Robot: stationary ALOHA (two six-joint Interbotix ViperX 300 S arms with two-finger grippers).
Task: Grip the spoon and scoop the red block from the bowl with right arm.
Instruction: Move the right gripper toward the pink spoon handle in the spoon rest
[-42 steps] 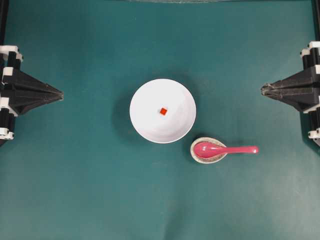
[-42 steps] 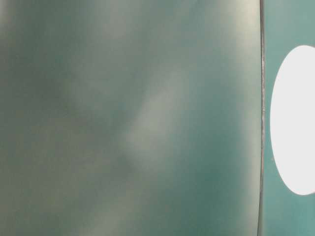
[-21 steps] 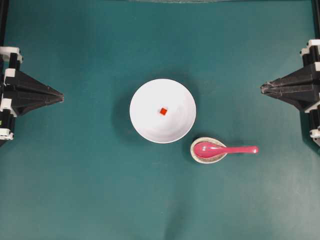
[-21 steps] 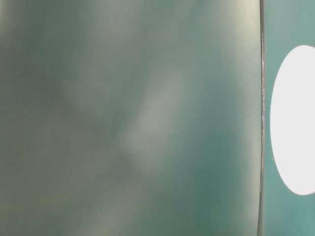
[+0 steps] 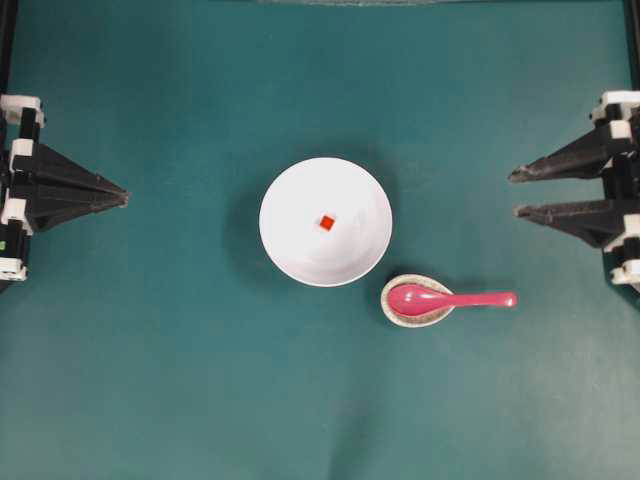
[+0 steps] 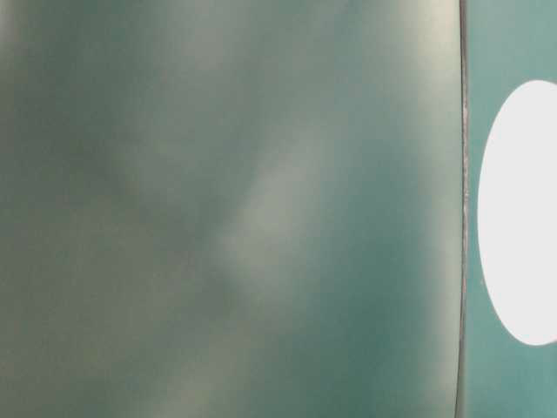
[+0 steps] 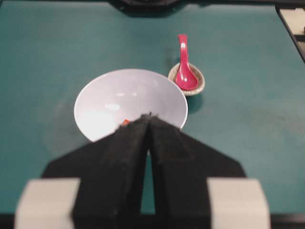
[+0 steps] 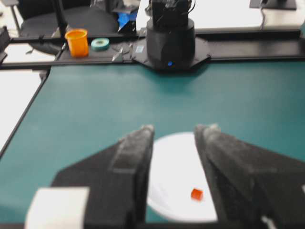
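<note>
Looking down from overhead, we see the spoon [image 5: 440, 299] resting with its scoop in a small speckled dish [image 5: 398, 313] just beside the bowl [image 5: 290, 250], its handle lying level and pointing toward our right gripper [image 5: 514, 193]. That gripper stands wide apart and empty, well apart from the handle but nearer than the left gripper [image 5: 124, 193], whose jaws are pressed together. The red block [image 5: 326, 222] sits in the bowl on the counter [image 5: 180, 380].
</note>
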